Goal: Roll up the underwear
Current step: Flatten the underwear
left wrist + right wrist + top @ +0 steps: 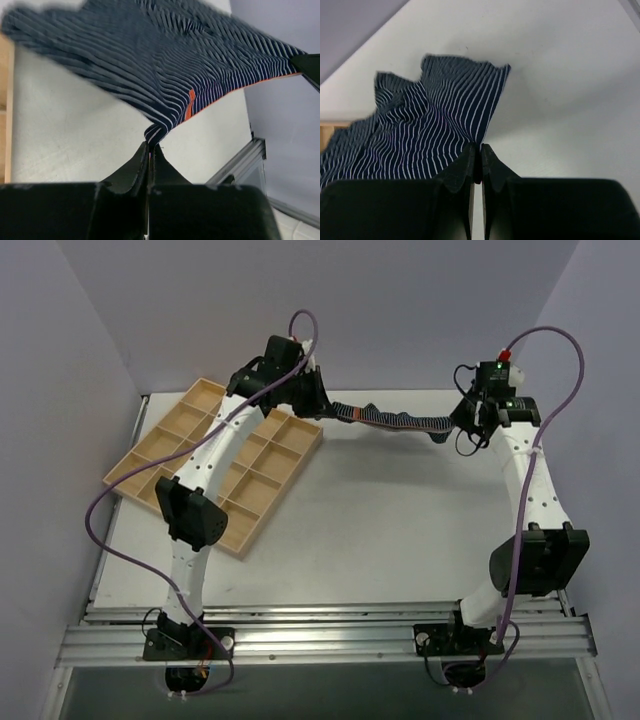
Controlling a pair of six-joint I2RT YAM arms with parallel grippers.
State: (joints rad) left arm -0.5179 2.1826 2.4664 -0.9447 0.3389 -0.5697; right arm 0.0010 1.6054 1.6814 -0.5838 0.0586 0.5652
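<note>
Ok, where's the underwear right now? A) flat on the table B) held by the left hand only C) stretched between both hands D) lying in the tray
C: the underwear spans between the left hand and right hand, each shut on an edge.

The white-shelled arms (pixel 210 450) carry boxy black joints (pixel 195 515) and purple cables (pixel 582 368). The left gripper (pixel 150 146) and right gripper (pixel 479 146) are matte black.

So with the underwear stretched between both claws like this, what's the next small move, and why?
Probably lower both claws together to lay the underwear flat on the table. The left claw and right claw each pinch an opposite edge, and the cloth hangs stretched above the surface, so rolling cannot start yet.
</note>
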